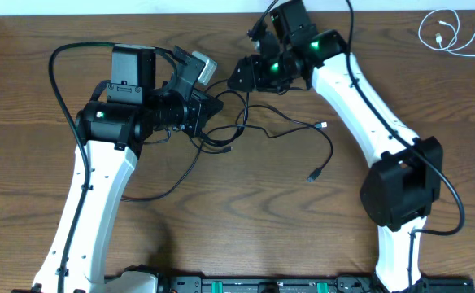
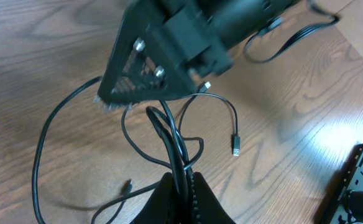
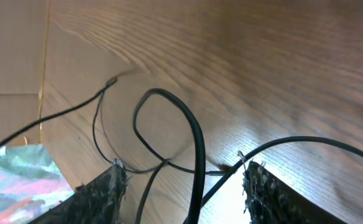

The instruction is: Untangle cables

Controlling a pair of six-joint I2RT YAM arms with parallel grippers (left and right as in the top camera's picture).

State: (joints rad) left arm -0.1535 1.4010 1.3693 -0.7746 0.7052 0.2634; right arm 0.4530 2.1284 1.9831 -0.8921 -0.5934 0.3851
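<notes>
**A:** We start at the left wrist. The left gripper (image 2: 183, 186) is pressed together on the black cables (image 2: 169, 134), and a few strands climb out of the pinch toward 12 o'clock.

**B:** Then we lose them. They run under the right gripper (image 2: 160, 62), which fills the top of that shot, so the crossings beneath it are hidden.

**A:** On the right wrist we see its fingers (image 3: 101, 193) spread wide. One black loop stands between them, and we can't see it touching either one. The bottom edge cuts off the foot of the loop.

**B:** There's a blurred, colourful patch (image 3: 20, 180) at 8 o'clock there. We can't tell what it is.

**A:** From above, the left fingertips reach out to the right of their own wrist. The tangle lies mid-table (image 1: 26, 163), between the two grippers. It is thin, glossy black cord looped over itself, too knotted for us to count the strands.

**B:** Loose ends trail out toward 3 and 4 o'clock, each tipped with a small plug (image 1: 323, 124). Another strand sweeps to 7 o'clock and slips under the left arm (image 1: 99, 187).

**A:** The white cable (image 1: 445, 32) lies at 1 o'clock, loosely coiled on its own, well apart from the tangle.
</notes>
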